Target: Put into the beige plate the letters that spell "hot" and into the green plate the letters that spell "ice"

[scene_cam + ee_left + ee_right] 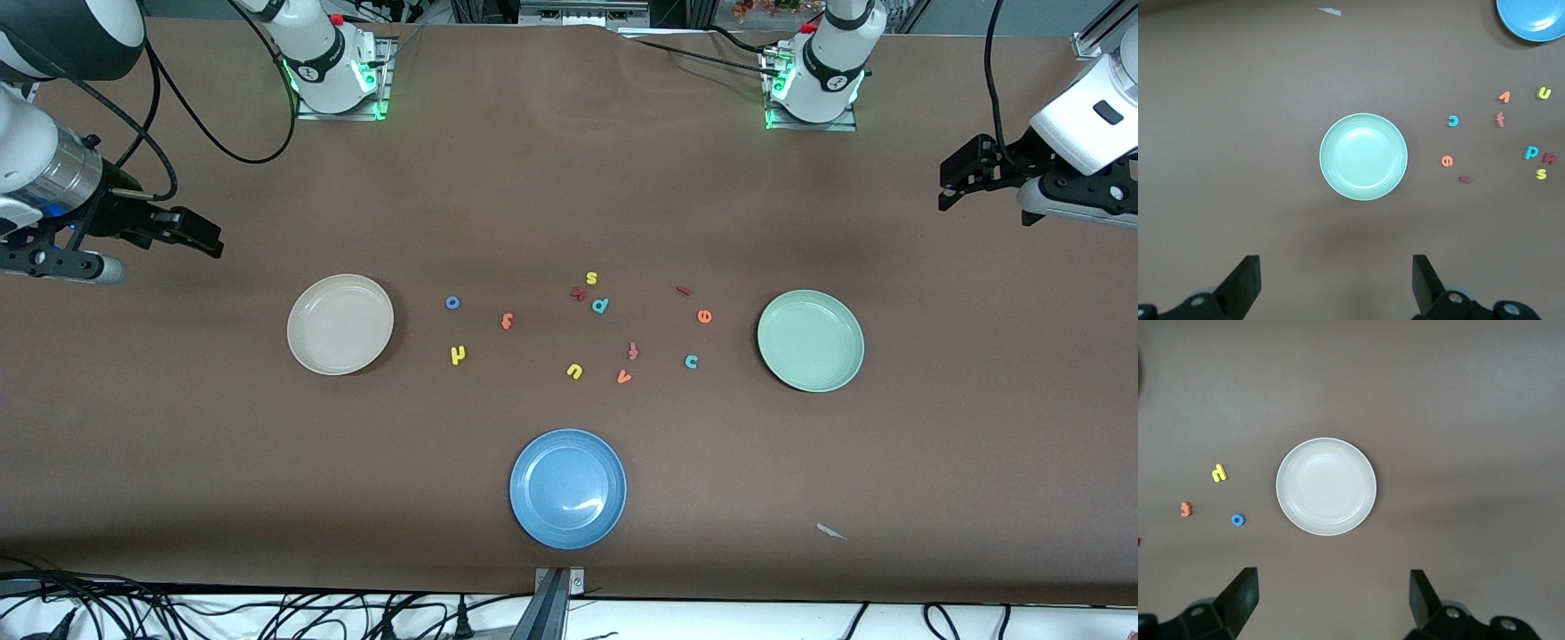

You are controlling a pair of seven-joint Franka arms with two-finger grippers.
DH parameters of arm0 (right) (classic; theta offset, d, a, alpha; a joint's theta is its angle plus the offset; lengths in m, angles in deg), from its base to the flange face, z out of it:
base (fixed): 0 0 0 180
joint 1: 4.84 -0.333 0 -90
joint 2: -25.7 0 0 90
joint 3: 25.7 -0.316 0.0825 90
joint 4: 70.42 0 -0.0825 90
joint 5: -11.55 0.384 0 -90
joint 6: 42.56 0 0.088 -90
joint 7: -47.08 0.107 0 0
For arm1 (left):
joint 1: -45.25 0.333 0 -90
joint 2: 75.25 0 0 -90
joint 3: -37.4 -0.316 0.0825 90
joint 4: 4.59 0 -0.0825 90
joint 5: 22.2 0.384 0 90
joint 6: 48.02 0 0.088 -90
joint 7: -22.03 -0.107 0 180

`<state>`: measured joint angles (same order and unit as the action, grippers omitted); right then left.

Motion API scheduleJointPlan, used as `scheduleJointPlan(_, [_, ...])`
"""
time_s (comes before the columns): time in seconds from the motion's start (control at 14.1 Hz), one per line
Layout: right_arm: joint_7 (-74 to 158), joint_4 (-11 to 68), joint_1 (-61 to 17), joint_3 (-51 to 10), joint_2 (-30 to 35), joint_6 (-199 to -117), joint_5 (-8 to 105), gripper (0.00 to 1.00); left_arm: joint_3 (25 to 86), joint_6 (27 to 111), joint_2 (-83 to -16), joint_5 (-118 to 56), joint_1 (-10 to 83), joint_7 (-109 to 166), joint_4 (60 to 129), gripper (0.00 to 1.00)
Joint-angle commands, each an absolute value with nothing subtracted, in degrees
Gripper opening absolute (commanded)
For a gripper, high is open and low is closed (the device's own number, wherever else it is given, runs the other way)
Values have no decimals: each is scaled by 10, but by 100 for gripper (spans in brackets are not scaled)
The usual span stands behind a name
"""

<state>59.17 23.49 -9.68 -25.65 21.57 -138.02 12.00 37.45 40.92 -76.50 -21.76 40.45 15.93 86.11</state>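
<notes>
We hold both arms raised and drawn out toward the two ends of the table. Our left gripper [949, 188] hangs in the air with its fingers [1245, 283] spread wide and empty. Our right gripper [206, 238] hangs likewise, fingers [1241, 600] wide apart, holding nothing.
</notes>
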Motion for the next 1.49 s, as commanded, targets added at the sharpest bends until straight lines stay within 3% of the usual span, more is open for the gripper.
scheduleJointPlan(0.0, [592,235,-96,-256,217,-1383,125,100,367,404,-759,-211,402,153,863,100])
scheduleJointPlan(1.42, [592,234,-94,-253,217,-1379,130,100,366,400,-731,-213,435,152,844,100])
